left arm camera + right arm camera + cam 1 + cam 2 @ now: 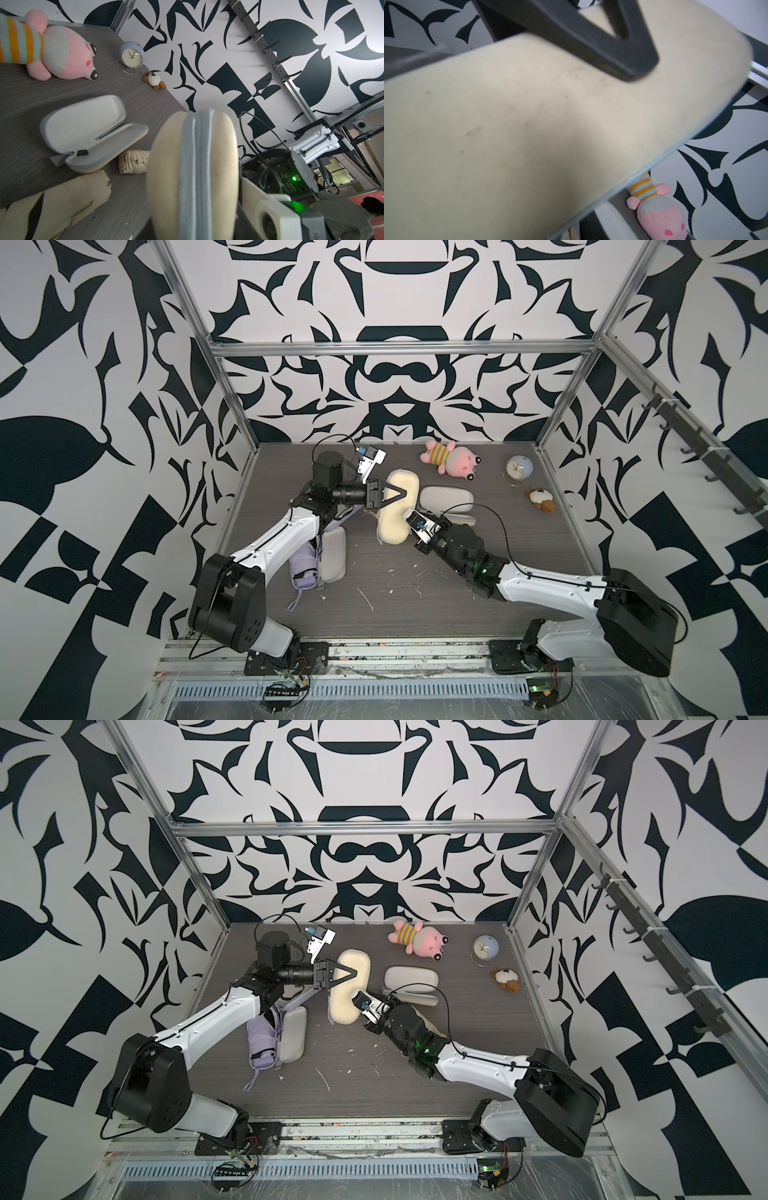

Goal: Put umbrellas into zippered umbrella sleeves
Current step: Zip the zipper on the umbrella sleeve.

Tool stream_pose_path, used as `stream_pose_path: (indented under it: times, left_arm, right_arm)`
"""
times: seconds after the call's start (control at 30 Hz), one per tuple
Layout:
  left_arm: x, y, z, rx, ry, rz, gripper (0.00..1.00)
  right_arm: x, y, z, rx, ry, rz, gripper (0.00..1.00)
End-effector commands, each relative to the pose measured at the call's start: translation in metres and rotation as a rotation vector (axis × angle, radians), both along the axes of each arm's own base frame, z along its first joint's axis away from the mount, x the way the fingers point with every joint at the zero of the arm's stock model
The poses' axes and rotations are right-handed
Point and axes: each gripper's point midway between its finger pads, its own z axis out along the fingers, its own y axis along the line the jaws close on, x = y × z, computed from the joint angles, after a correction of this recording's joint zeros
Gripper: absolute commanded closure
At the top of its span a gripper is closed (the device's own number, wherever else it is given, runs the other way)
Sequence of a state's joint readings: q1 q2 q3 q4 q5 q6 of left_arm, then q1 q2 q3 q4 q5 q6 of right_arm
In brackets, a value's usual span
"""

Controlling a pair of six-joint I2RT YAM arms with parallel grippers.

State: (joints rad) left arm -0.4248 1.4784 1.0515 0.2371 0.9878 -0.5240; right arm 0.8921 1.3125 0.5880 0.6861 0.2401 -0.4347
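Here's the left tool [401,491], reaching in from the side and clamped on the closed beige case [390,522] near its far end. One black triangular finger [591,47] lies flat across the case's upper face. In the left wrist view the case [193,166] fills the middle, its grey-blue zip seam [197,145] running straight down and fully shut. The right tool [413,526] is tucked against the case's near end, on the side facing the right arm. The case [529,135] blocks almost the whole right wrist view, so I cannot tell how wide that tool stands or whether it grips anything. Just beyond the right tool an open case [446,497] lies on the worktop [415,593], pale lining up. A folded beige umbrella [133,162] rests just beside its near half. Under the left arm, a lavender umbrella [303,564] lies against another pale-lined case half. Along the back edge sit a pink toy [451,460] and a clock [519,467], well apart from both tools.
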Motion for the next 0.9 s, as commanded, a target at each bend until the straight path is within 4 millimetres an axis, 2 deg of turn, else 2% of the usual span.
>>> stream_pose_path:
  times: [0.0, 0.13, 0.23, 0.33, 0.47, 0.57, 0.7, 0.87]
  left_arm:
    - [-0.009, -0.003, 0.027, -0.031, -0.073, -0.034, 0.81]
    - [-0.010, -0.002, 0.026, -0.024, -0.070, -0.036, 0.81]
    - [-0.003, 0.002, 0.027, 0.001, -0.080, 0.006, 0.82]
    - [0.015, 0.012, 0.031, 0.006, -0.079, 0.079, 0.83]
    - [0.029, 0.016, 0.037, -0.006, -0.085, 0.128, 0.85]
    - [0.038, 0.016, 0.039, -0.022, -0.078, 0.167, 0.87]
    - [0.053, 0.019, 0.035, -0.063, -0.055, 0.261, 0.91]
    - [0.072, 0.035, 0.026, -0.134, -0.017, 0.443, 0.93]
  right_arm:
    - [-0.002, 0.011, 0.055, 0.136, -0.086, 0.036, 0.84]
    - [-0.007, 0.012, 0.050, 0.092, -0.075, 0.055, 1.00]
    - [-0.020, 0.013, 0.033, -0.036, -0.066, 0.090, 1.00]
    - [-0.038, 0.013, 0.008, -0.216, -0.051, 0.148, 1.00]
    - [-0.077, 0.026, -0.022, -0.349, 0.020, 0.315, 1.00]
    - [-0.100, 0.038, -0.037, -0.392, 0.073, 0.399, 1.00]
    - [-0.106, 0.055, -0.036, -0.283, 0.157, 0.396, 1.00]
    - [-0.094, 0.073, -0.019, -0.014, 0.296, 0.302, 1.00]
